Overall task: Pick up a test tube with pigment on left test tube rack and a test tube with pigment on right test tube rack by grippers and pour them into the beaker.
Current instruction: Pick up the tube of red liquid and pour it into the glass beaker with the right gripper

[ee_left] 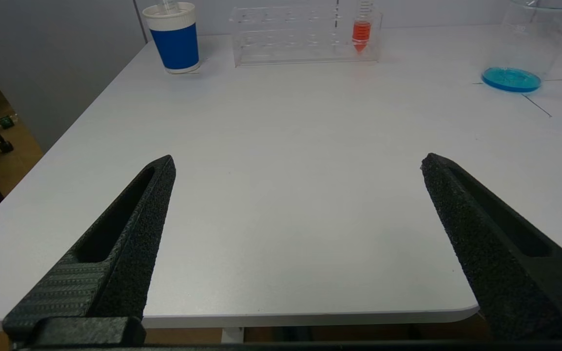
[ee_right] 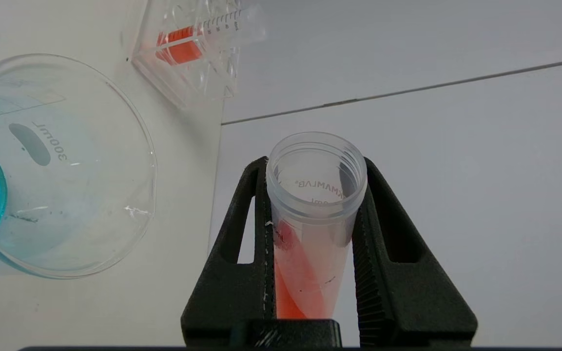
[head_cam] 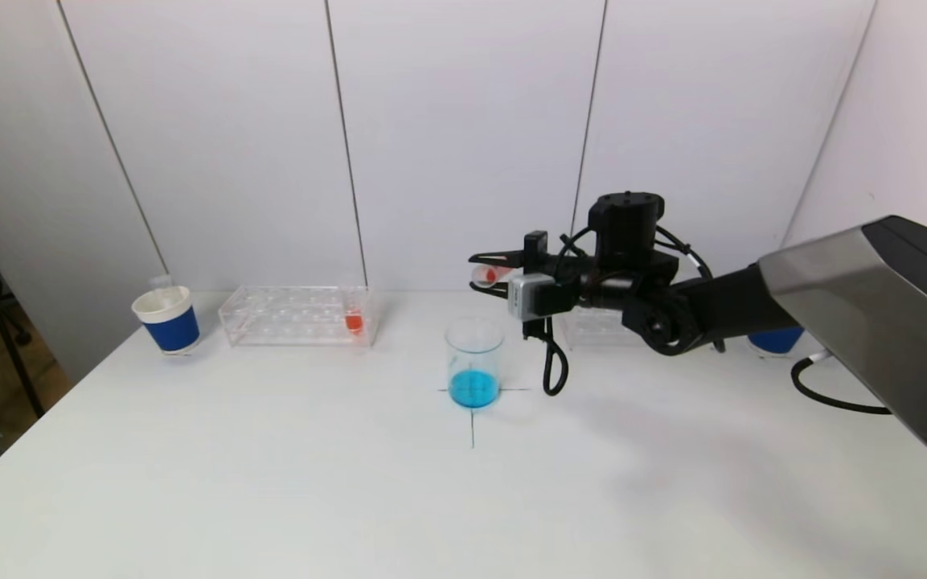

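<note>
My right gripper point(head_cam: 486, 275) is shut on a clear test tube with red pigment point(head_cam: 486, 276), held nearly level, its open mouth just above and behind the glass beaker point(head_cam: 474, 342). In the right wrist view the fingers point(ee_right: 261, 204) clamp the tube point(ee_right: 310, 253), and the beaker point(ee_right: 90, 195), with blue liquid in its bottom, lies to one side. The left clear rack point(head_cam: 286, 315) holds one tube of red pigment point(head_cam: 354, 320). My left gripper point(ee_left: 298, 163) is open and empty above the table's near edge, out of the head view. The right rack point(head_cam: 592, 326) is mostly hidden behind the right arm.
A blue and white paper cup point(head_cam: 167, 319) with an empty tube stands left of the left rack. Another blue cup point(head_cam: 777, 339) shows partly behind the right arm. A black cross point(head_cam: 473, 418) marks the white table under the beaker. A white wall closes the back.
</note>
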Robot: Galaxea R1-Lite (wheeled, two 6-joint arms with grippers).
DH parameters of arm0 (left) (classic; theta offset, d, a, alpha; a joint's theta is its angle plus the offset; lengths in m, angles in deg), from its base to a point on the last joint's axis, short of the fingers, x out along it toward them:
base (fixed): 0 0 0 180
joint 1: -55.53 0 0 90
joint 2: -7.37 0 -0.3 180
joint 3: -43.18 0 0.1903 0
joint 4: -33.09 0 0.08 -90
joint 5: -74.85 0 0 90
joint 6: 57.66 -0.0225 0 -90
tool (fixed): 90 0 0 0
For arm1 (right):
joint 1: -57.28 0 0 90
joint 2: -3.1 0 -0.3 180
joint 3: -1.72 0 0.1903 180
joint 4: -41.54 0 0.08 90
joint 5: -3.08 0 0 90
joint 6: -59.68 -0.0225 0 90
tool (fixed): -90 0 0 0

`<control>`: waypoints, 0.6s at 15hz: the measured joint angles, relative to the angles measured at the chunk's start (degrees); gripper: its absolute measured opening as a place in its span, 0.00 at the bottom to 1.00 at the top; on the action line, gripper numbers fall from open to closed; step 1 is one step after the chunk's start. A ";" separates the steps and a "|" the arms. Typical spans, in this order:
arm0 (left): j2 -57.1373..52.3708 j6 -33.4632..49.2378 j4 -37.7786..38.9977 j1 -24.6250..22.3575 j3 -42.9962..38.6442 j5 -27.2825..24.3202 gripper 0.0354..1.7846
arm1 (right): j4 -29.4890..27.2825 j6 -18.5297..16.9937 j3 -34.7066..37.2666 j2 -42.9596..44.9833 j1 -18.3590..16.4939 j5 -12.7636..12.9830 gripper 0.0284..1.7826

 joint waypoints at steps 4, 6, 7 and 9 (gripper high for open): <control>0.00 0.00 0.00 0.00 0.00 0.00 0.99 | -4.67 4.61 -1.35 0.57 0.09 -0.02 0.27; 0.00 0.00 0.00 0.00 0.00 0.00 0.99 | -5.44 6.29 -1.49 0.77 0.04 -0.02 0.27; 0.00 0.00 0.00 0.00 0.00 -0.02 0.99 | -6.64 7.58 -1.71 0.85 0.02 -0.02 0.27; 0.00 0.02 -0.02 0.00 0.00 -0.02 0.99 | -8.67 10.84 -2.34 0.94 -0.07 0.00 0.27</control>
